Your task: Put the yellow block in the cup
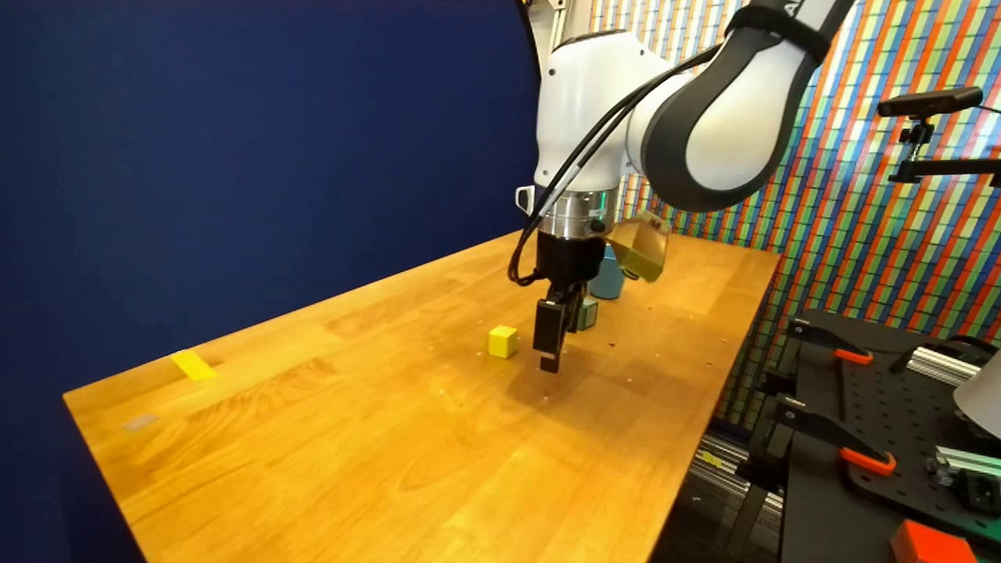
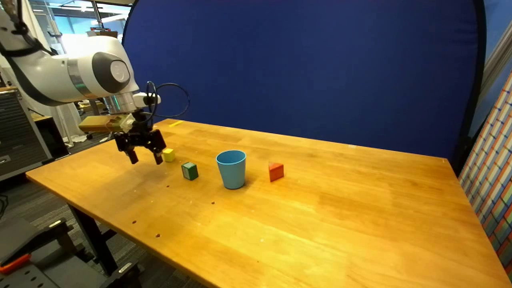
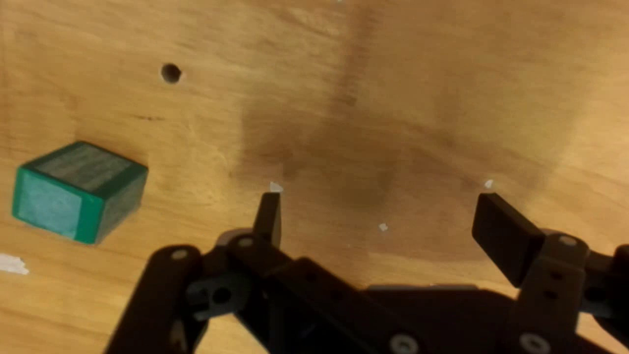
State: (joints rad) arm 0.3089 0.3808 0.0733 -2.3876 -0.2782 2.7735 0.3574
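Yellow block (image 1: 503, 342): on the table (image 2: 360, 224) near the gripper (image 3: 377, 199), spread wide and holding nothing, likely for straddling it; bound for the cup (image 2: 232, 173), mouth-up for receiving.

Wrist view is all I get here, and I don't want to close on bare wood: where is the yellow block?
Observer: The yellow block sits on the table, apart from the gripper, on the side toward the blue backdrop; both exterior views show that.

Operator: So it's out of my picture. I do see a green block at the left. Where is the cup from there?

Observer: On the far side of it: in both exterior views the green block lies between the gripper and the cup.
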